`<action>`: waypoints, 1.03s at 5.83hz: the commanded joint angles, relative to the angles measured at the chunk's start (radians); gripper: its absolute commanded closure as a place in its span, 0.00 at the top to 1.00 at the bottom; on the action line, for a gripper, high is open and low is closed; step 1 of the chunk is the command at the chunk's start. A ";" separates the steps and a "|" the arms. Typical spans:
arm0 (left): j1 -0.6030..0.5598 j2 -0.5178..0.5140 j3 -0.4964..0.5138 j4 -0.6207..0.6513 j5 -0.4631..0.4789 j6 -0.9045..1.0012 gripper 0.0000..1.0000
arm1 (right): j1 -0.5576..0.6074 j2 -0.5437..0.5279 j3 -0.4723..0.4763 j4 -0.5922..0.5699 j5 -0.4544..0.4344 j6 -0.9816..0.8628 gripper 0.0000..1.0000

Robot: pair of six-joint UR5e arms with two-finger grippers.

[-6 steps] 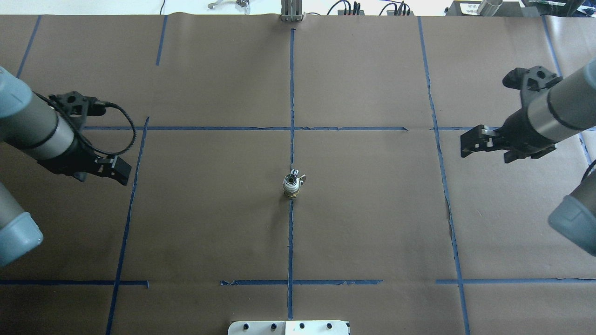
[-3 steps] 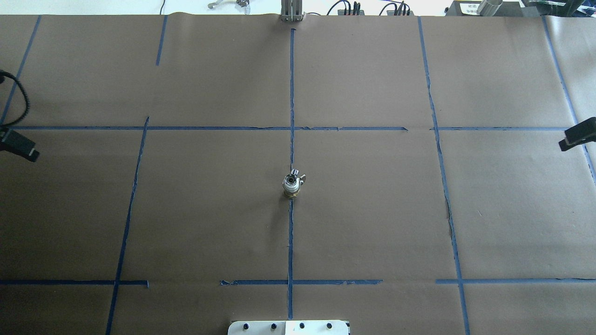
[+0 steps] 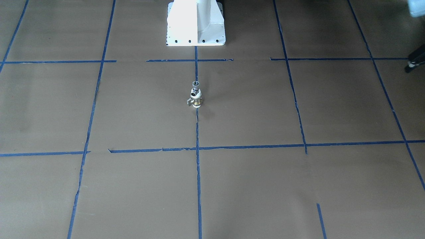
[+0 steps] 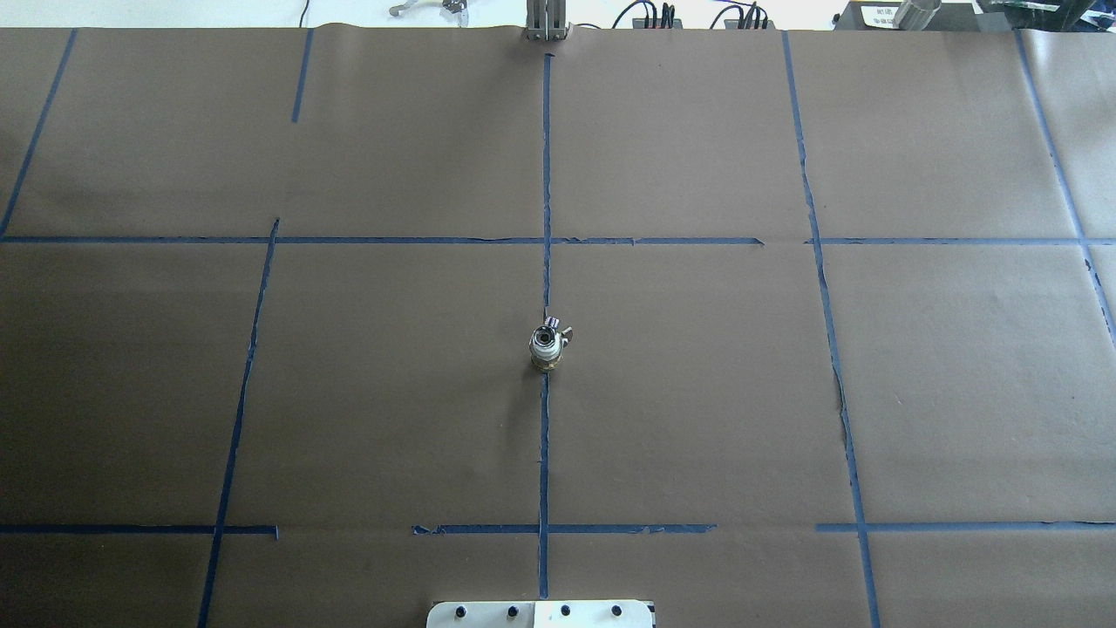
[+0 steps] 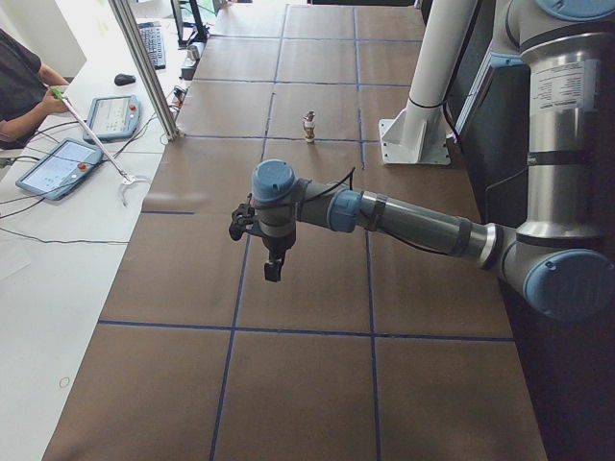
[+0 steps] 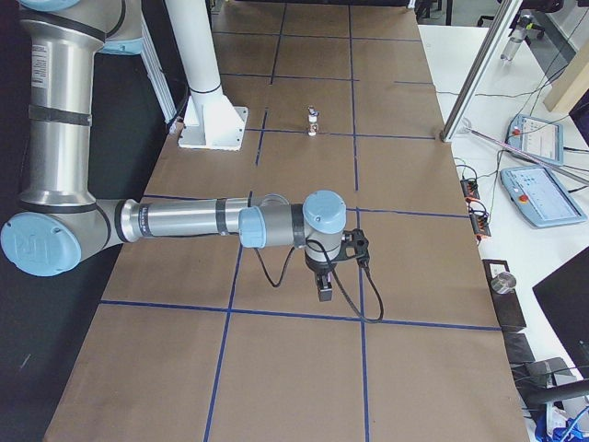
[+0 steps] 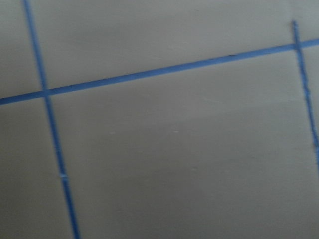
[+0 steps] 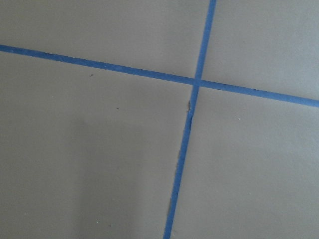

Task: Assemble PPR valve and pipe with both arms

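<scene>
Bright, even light, soft and from overhead by the look of it. The brown paper (image 4: 697, 392) reads dark in the overhead view and paler, washed out, in the front one, where the white base (image 3: 196, 23) blows out. The valve (image 3: 195, 99) throws only a faint, soft shadow. The left wrist view is smeared with blur. The right wrist view is crisp, with a dim patch at lower left.

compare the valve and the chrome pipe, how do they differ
The pipe sits on top; the PPR valve stands beneath it on the table. The pipe is all chrome; the PPR valve is white with brass and silver. The PPR valve has a small side handle; the pipe shows a round open top. Both stand upright as one stack.
</scene>
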 commanded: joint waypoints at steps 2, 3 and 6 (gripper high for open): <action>-0.069 -0.019 0.109 0.011 0.012 0.085 1.00 | 0.054 -0.041 0.009 0.002 -0.013 -0.094 1.00; -0.069 -0.020 0.106 0.013 0.015 0.082 1.00 | 0.054 -0.047 0.014 -0.003 -0.014 -0.145 1.00; -0.069 -0.005 0.060 0.128 0.020 0.082 1.00 | -0.019 -0.008 0.009 -0.012 -0.008 -0.139 1.00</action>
